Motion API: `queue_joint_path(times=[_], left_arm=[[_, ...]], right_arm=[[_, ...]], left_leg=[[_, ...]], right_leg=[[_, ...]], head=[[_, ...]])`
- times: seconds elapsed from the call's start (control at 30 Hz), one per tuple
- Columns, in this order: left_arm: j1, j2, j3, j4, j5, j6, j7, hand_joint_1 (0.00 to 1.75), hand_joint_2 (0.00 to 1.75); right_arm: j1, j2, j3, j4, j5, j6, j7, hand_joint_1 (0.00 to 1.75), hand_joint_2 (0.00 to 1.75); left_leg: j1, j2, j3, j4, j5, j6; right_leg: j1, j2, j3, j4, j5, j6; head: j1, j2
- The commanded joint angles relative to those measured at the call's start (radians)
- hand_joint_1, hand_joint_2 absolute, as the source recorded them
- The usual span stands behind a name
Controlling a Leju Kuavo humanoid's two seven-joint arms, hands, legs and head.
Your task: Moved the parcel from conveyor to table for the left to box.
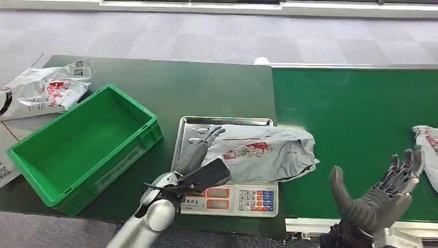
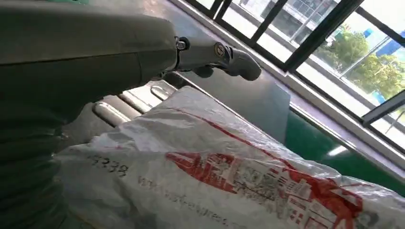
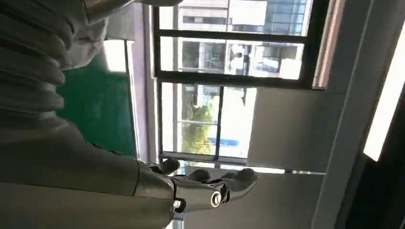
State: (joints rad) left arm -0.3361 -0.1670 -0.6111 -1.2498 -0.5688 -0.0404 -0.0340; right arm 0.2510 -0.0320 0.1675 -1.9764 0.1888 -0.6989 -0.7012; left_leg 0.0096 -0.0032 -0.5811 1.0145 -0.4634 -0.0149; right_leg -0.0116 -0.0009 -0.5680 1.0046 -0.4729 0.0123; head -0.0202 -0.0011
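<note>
A grey plastic parcel (image 1: 261, 153) with red print lies on the steel pan of the scale (image 1: 192, 124), its right end hanging over the conveyor's edge. My left hand (image 1: 201, 147) rests with its fingers spread at the parcel's left end, holding nothing; the left wrist view has the parcel (image 2: 229, 181) close under the fingers (image 2: 217, 55). My right hand (image 1: 379, 194) hovers open above the near edge of the green conveyor belt (image 1: 351, 119), held upright, with its fingers (image 3: 210, 186) spread. A second parcel (image 1: 427, 155) lies at the belt's right edge.
An empty green crate (image 1: 77, 147) stands on the dark green table (image 1: 196, 88) left of the scale. Another parcel (image 1: 44, 90) lies at the table's far left corner. The scale's keypad and display (image 1: 232, 199) face the near edge.
</note>
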Motion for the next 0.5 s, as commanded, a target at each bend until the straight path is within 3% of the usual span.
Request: queue_joint_path(times=[0.03,0.5], left_arm=[[-0.099,-0.025,-0.064,0.139,0.002,-0.004,0.003,0.00,1.75],[-0.107,-0.029,-0.069,0.148,0.004,0.003,0.000,0.00,1.75]], right_arm=[[0.005,0.035,-0.047,-0.034,-0.002,0.001,0.003,0.00,1.75],[-0.005,0.032,-0.041,-0.027,-0.009,0.001,0.003,0.00,1.75]], left_leg=[[0.000,-0.002,0.000,0.000,0.001,0.001],[0.000,-0.001,0.001,-0.002,0.002,0.001]], right_leg=[[0.000,-0.002,0.001,0.000,0.001,0.000],[0.000,0.000,0.001,-0.002,0.002,0.000]], head=[[0.000,0.000],[0.000,0.000]])
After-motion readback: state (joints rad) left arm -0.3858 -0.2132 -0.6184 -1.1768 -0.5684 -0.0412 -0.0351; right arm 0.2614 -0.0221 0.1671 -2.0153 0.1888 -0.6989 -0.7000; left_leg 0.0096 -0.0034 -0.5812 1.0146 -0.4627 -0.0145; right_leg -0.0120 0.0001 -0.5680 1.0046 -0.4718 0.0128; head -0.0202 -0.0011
